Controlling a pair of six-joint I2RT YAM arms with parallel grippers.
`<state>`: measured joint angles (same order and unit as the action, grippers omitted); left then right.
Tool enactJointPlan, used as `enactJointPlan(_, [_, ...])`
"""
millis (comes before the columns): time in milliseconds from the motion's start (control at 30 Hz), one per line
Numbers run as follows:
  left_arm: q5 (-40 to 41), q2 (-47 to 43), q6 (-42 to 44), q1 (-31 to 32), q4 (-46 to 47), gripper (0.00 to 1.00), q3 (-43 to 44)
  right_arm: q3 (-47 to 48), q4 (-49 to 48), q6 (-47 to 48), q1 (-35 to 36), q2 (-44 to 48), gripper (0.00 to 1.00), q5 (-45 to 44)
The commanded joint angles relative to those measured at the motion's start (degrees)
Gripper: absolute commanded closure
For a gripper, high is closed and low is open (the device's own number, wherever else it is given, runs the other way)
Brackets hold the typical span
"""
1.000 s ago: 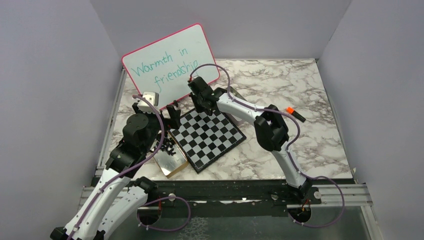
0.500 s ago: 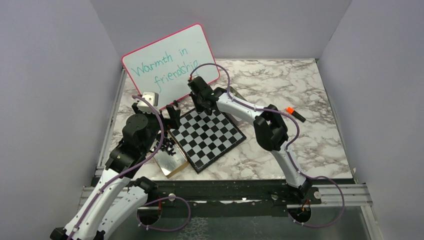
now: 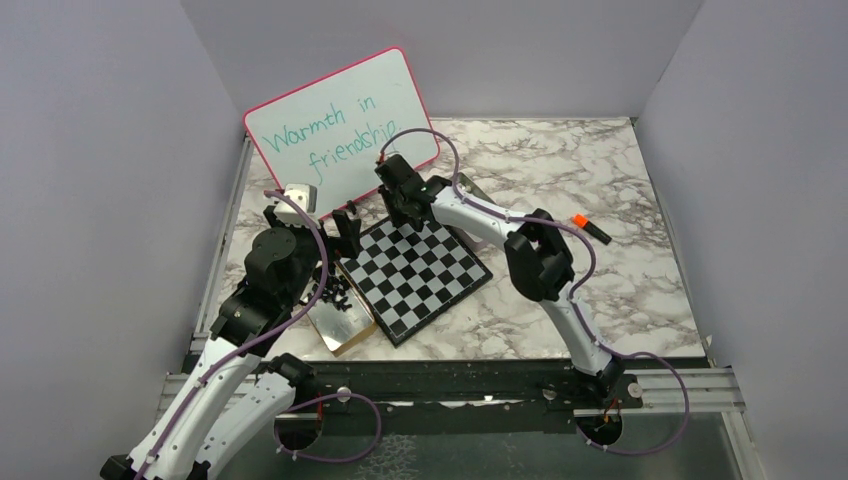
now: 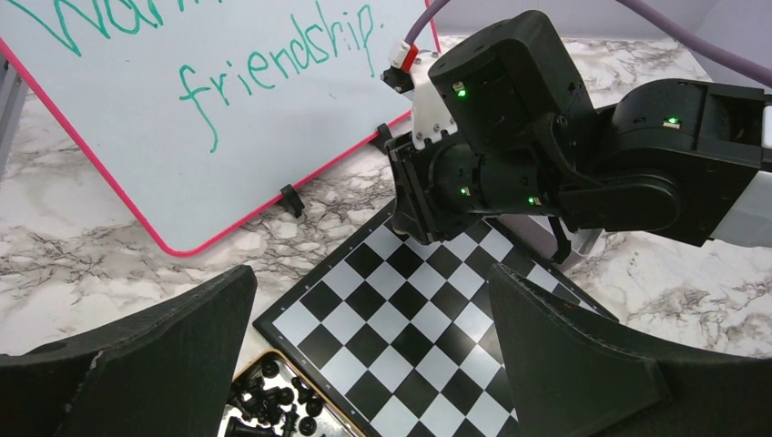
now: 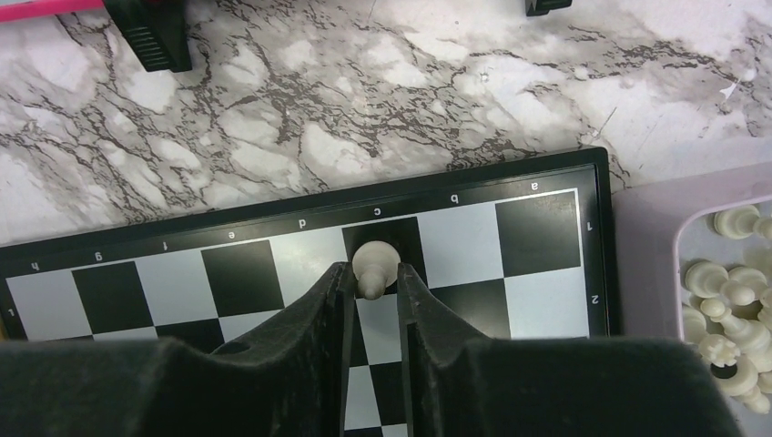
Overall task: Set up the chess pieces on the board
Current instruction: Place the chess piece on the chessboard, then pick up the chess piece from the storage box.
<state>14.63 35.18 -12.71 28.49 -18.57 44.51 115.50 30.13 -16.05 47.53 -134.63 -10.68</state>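
Left gripper (image 4: 373, 282) hangs wide open and empty over the board's left corner. Beside that corner, the black chessmen (image 4: 273, 405) lie heaped, none placed. The board (image 3: 415, 275), glossy and chequered, shows only one cream piece (image 5: 373, 262), upright on square c1. Right gripper (image 5: 374, 273) closely flanks it; gripped or released cannot be told. The other cream chessmen (image 5: 728, 309) wait in a pale tray (image 5: 655, 273) alongside. Judgement: barely begun.

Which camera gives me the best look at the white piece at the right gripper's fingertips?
Right wrist view: the white piece stands on a black edge square of the board, between the fingers of the right gripper. In the top external and left wrist views, the gripper itself covers it.
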Motion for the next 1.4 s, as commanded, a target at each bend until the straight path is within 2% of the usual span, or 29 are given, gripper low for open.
enactJointPlan(0, [1.3,-0.7,-0.1,-0.3,0.8,0.01,-0.4,1.2,1.4,-0.5,0.0,-1.8,0.69,-0.2])
enactJointPlan(300, [1.1,-0.6,0.0,-0.3,0.8,0.01,-0.5,2.1,1.9,-0.2,0.0,0.7,0.55,-0.7])
enactJointPlan(500, [0.5,0.2,-0.4,-0.3,0.8,0.01,-0.5,-2.7,0.5,-0.2,0.1,6.8,0.51,-0.2])
enactJointPlan(633, [0.1,1.0,-0.5,-0.3,0.8,0.01,-0.4,-9.1,-3.3,0.3,0.0,12.3,0.53,-2.0])
enactJointPlan(833, [0.2,1.9,-0.6,-0.3,0.8,0.01,-0.3,-13.6,-4.3,1.7,-0.2,18.1,0.59,-4.0])
enactJointPlan(1067, [-1.0,2.9,-0.3,-0.3,-0.3,0.01,1.4,-20.3,-6.2,2.9,-3.6,23.9,0.67,-7.3])
enactJointPlan(1367, [-3.7,3.1,1.5,-0.3,-1.1,0.01,-0.6,-25.3,-8.4,2.8,-10.2,24.2,0.74,-7.7])
